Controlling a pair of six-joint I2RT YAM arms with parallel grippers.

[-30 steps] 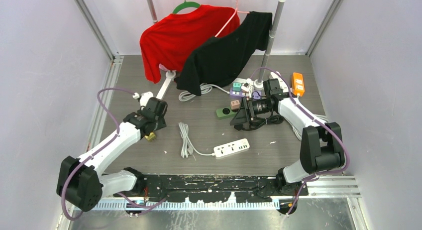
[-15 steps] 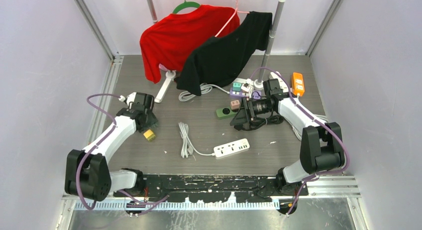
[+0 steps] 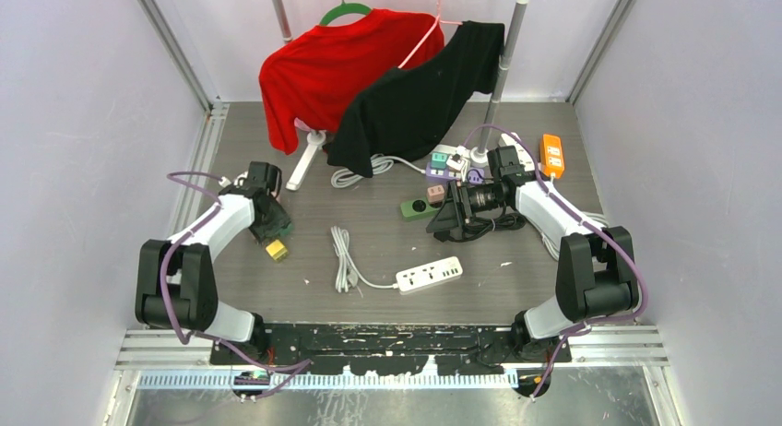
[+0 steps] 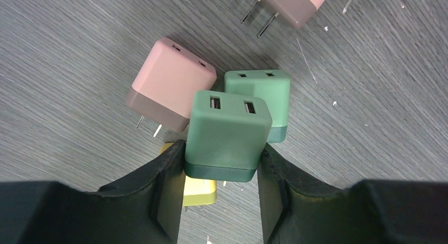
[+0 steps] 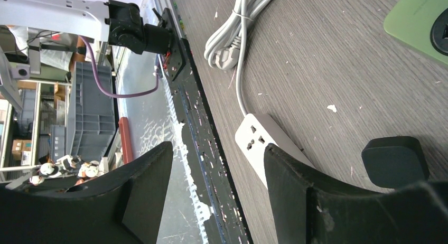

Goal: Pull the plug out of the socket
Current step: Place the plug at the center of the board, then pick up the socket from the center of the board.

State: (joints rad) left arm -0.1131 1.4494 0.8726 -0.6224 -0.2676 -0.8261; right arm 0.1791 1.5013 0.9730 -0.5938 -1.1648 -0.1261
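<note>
My L pincer grips green plug over pink plug nr tabletop's left edge, prob. to drop; R pincer wide, empty.

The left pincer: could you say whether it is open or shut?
Shut on the green adapter: both fingers of the left pincer press its sides.

I see a red shirt and a black shirt hanging side by side on a rack at my desk's far end, with an orange box nearby.
</note>
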